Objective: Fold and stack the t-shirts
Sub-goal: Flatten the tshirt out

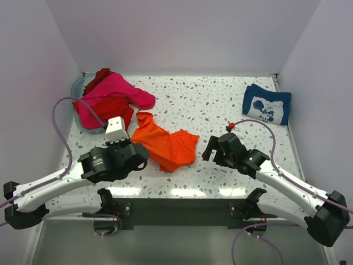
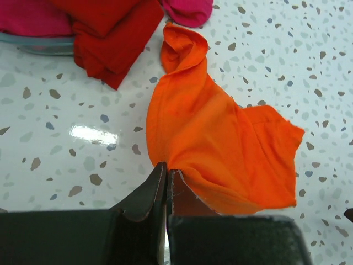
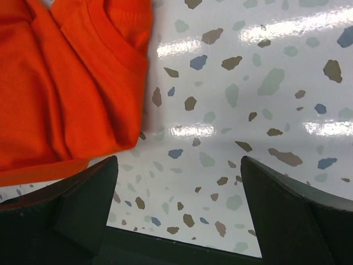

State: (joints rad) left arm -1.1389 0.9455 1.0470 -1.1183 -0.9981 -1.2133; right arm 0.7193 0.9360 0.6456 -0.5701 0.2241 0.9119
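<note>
An orange t-shirt [image 1: 168, 143] lies crumpled in the middle of the table. My left gripper [image 2: 166, 172] is shut on its near left edge, the cloth [image 2: 220, 143] bunching out from the closed jaws. My right gripper [image 3: 179, 165] stands open just right of the shirt, over bare table, with the shirt's collar [image 3: 110, 38] at its upper left. A hot pink t-shirt [image 1: 118, 88] and a red one [image 1: 113, 107] spill from a bin at the back left. A navy blue t-shirt [image 1: 267, 104] with white print lies folded at the back right.
A light blue bin [image 1: 78, 88] at the back left holds the pink and red shirts. A small red fitting sits on my right arm's cable. White walls close in the speckled table [image 1: 209, 99] on three sides.
</note>
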